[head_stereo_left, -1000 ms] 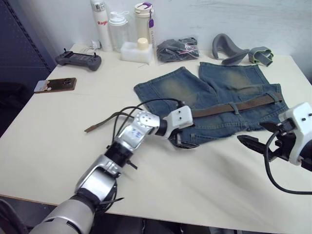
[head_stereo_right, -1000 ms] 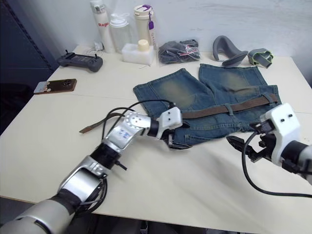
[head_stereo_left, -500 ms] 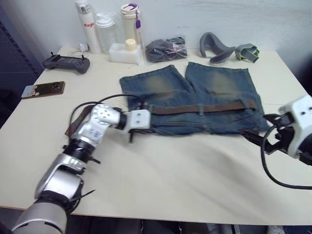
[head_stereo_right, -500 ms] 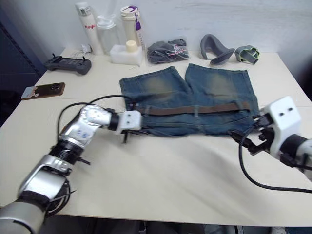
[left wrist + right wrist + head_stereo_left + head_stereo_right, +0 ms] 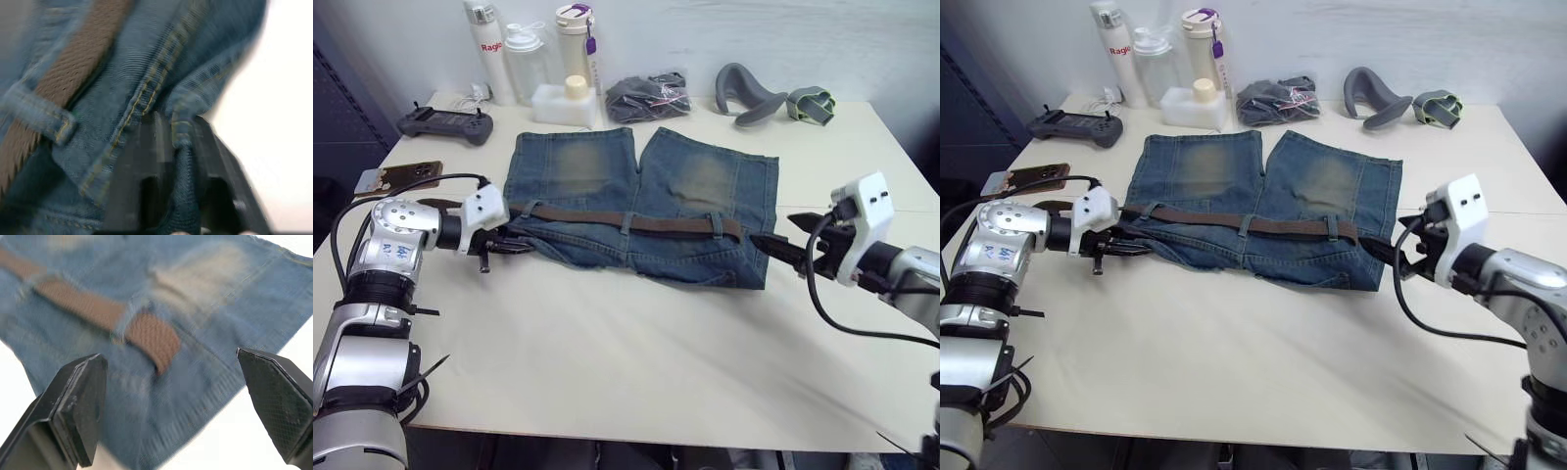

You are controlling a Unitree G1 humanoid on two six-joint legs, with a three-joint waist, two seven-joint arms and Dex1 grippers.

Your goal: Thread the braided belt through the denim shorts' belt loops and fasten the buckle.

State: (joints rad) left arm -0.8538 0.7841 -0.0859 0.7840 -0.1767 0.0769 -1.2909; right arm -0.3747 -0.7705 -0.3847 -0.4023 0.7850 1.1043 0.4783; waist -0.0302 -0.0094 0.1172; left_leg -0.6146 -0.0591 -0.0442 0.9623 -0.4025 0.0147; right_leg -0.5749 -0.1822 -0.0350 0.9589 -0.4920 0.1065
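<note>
Cream tabletop (image 5: 636, 362) fills the scene, with the denim shorts (image 5: 636, 201) spread flat on it, legs pointing toward the bottles (image 5: 533, 49) at the back wall. Taking the shorts as the landmark: the braided belt (image 5: 626, 222) lies along their waistband, passing under several belt loops (image 5: 715, 226), its tip ending just short of the shorts' right edge. The left gripper (image 5: 504, 247) sits at the shorts' left edge, fingers closed on a fold of denim at the waistband corner, seemingly to hold the garment taut and in place. The right gripper (image 5: 781, 248) hovers just off the shorts' right edge, jaws spread wide and empty, aimed at the belt tip, probably to draw it onward. The buckle cannot be made out; fastening looks not yet done.
</note>
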